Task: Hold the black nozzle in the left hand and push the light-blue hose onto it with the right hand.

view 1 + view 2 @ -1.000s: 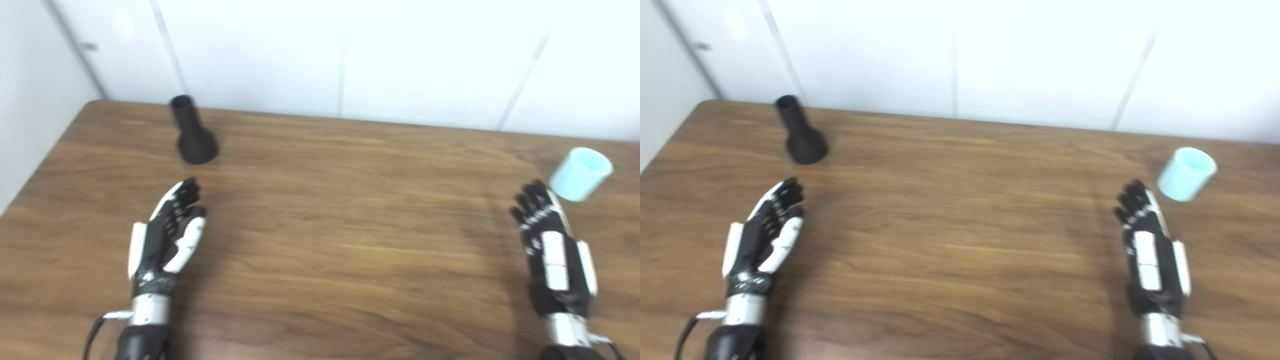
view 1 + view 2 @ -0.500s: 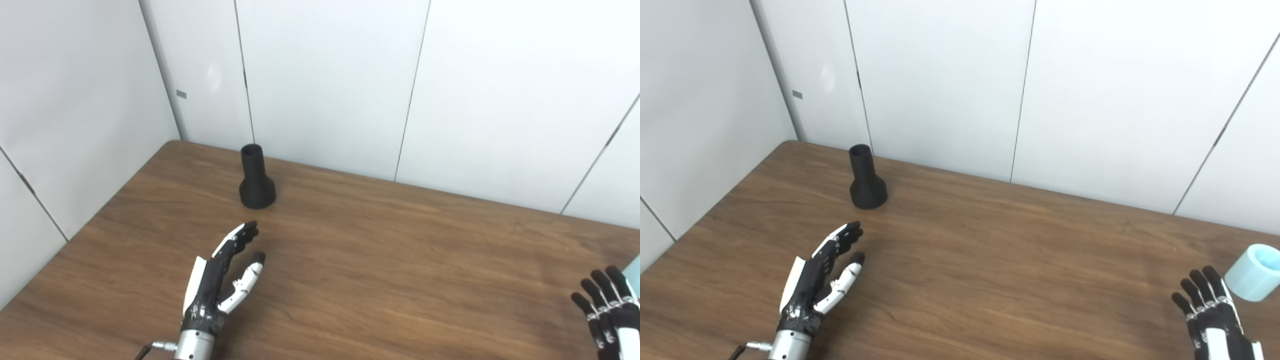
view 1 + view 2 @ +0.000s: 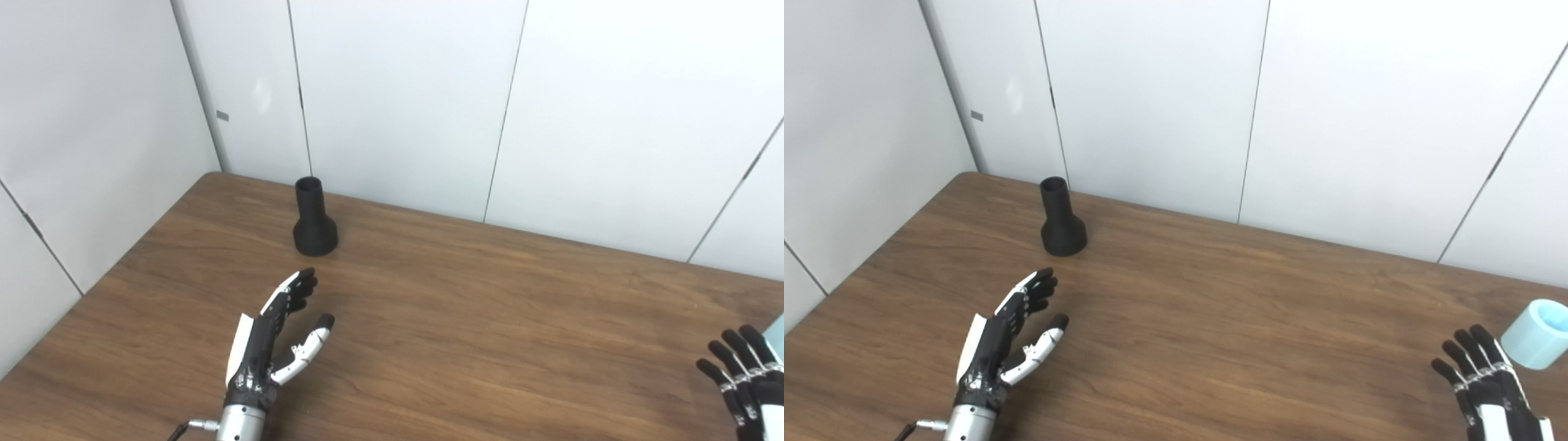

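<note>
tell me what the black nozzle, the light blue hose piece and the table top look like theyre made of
Black nozzle: probably matte plastic or rubber; dull, uniform black, no glints. Light-blue hose: likely soft plastic or silicone; thick wall, smooth, slightly translucent pale look. Table: wood or wood-look laminate; brown grain streaks with a low sheen. Which one, the pictures leave open.

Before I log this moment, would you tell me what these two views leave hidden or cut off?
- Hose: left eye view shows only a sliver at the right edge; its far end faces away in the right eye view.
- Right hand: the bottom edge cuts off palm and wrist in both views.
- Nozzle: upright on the table, so its bore is unseen past the rim.
- Left hand: forearm cut off by the bottom edge.
</note>
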Controlling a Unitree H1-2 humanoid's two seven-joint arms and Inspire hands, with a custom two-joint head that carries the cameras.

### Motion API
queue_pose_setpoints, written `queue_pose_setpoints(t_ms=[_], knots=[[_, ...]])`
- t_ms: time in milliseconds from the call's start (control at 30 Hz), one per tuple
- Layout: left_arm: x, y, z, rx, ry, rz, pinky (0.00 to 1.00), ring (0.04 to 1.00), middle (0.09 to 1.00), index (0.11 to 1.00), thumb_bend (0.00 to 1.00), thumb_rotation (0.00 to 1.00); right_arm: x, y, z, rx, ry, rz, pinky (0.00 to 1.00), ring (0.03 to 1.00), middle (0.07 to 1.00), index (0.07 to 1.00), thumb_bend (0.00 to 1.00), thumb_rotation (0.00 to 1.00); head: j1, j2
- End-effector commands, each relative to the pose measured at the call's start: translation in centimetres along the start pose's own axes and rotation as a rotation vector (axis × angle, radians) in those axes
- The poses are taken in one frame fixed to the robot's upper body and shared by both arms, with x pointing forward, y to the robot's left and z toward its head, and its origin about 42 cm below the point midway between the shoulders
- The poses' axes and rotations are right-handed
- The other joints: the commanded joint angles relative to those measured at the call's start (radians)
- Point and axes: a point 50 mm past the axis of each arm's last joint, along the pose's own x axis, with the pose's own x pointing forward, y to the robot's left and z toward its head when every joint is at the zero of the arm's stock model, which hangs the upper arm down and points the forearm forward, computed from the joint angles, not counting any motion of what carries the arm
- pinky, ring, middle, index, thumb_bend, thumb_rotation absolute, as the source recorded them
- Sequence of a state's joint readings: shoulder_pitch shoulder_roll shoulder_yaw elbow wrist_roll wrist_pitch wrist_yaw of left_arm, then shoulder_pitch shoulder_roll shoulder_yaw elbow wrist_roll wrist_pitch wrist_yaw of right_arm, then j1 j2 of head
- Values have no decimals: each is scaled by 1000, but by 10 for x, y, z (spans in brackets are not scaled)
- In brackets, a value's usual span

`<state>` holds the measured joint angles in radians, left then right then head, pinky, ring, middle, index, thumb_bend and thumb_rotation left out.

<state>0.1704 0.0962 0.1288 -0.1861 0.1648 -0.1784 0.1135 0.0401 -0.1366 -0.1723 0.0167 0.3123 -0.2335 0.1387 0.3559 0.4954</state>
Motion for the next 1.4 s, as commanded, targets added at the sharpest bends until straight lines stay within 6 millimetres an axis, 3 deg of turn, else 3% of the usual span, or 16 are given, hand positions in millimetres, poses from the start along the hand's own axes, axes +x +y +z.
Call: queue_pose_setpoints(t_ms=[0, 67, 233, 400, 567, 667, 833, 1000, 1167, 1367], knots=[[-31, -10, -10, -5, 104, 29, 816, 837, 846, 867, 600, 197, -46, -14, -37, 10, 175, -77, 764, 837, 849, 838, 640, 699, -3, 2], [-23, -4, -1, 19, 78, 44, 817, 814, 833, 859, 624, 170, -46, -13, -36, 8, 171, -70, 765, 849, 860, 843, 672, 696, -6, 3], [4, 16, 23, 81, 28, 85, 782, 808, 824, 847, 698, 177, -47, -10, -35, 17, 176, -76, 798, 868, 877, 863, 625, 690, -7, 7], [35, 28, 41, 71, -25, 125, 754, 791, 812, 834, 762, 123, -47, -10, -36, 15, 174, -78, 797, 871, 882, 870, 643, 694, -7, 3], [61, 36, 53, 126, -64, 133, 772, 777, 808, 841, 816, 164, -46, -8, -38, 39, 172, -85, 797, 868, 886, 873, 633, 669, -7, -4], [75, 39, 60, 158, -81, 145, 734, 767, 802, 832, 837, 170, -45, -6, -38, 30, 175, -78, 802, 869, 885, 877, 618, 686, -8, -5], [90, 45, 64, 228, -105, 152, 697, 768, 809, 826, 852, 172, -44, -4, -39, 42, 167, -73, 828, 890, 902, 892, 610, 694, -9, -1], [105, 52, 59, 270, -93, 148, 735, 790, 828, 837, 843, 148, -45, -4, -39, 55, 172, -73, 821, 887, 901, 889, 626, 685, -9, -1], [126, 64, 55, 378, -70, 151, 794, 827, 839, 838, 857, 183, -46, -4, -39, 49, 169, -70, 809, 881, 897, 888, 599, 692, -8, 3], [153, 78, 61, 507, -35, 169, 774, 849, 852, 822, 900, 229, -48, -5, -38, 53, 170, -73, 801, 870, 883, 872, 632, 675, -9, 9]])
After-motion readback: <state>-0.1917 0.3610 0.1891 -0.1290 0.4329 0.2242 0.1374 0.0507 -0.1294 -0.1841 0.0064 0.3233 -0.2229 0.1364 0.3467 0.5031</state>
